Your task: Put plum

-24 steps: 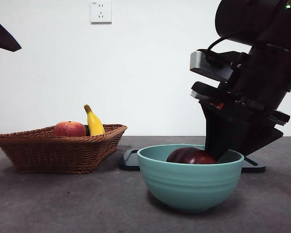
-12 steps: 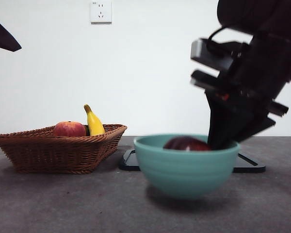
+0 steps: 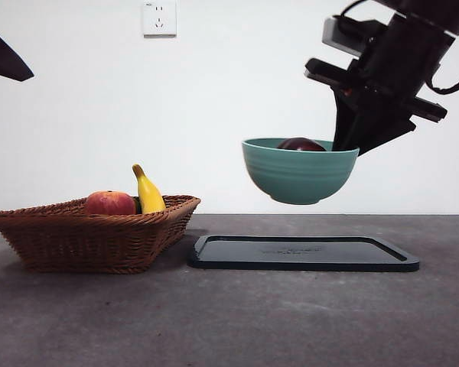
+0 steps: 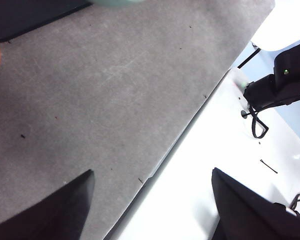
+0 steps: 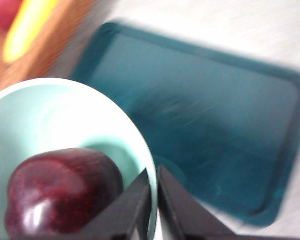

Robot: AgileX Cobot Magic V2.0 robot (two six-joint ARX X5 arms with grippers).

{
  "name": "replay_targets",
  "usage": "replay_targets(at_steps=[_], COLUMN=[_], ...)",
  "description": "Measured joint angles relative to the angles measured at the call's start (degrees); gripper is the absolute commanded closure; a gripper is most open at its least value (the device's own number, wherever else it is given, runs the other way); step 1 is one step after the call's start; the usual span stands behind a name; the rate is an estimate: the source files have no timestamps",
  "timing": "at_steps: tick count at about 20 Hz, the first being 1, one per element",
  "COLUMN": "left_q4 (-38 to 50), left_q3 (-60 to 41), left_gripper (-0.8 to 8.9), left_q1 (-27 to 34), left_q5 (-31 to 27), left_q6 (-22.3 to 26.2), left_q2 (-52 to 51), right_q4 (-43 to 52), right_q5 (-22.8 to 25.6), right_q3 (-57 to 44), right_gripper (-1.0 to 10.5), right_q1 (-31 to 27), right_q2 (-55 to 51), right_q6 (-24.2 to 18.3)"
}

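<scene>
Right gripper (image 3: 344, 145) clenched on the rim of the teal bowl (image 3: 298, 176), plum (image 5: 62, 197) inside, bowl in the air above the black tray (image 3: 302, 254); keep it level and lower gently onto the tray; left gripper (image 4: 150, 210) spread, empty, waiting.

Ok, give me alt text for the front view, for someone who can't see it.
The right gripper holds a teal bowl by its rim in the air above a black tray, with the dark plum inside. To the left, a wicker basket holds a red fruit and a banana.
</scene>
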Motion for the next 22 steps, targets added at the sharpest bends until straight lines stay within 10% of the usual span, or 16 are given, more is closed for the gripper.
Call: replay_targets(at_steps=[19, 22], left_q4=[0.0, 0.0], left_q3=[0.0, 0.0], left_gripper=[4.42, 4.42], left_q1=[0.0, 0.0], left_q5=[0.0, 0.0], left_q6=[0.0, 0.0], left_q2=[0.0, 0.0], right_q4=[1.7, 1.7], right_q5=[-0.2, -0.2], right_q3=[13.6, 13.6], right_gripper=[9.3, 7.5], right_q1=[-4.9, -4.9], right_q2=[23.3, 23.3], right_q6=[-1.0, -1.0])
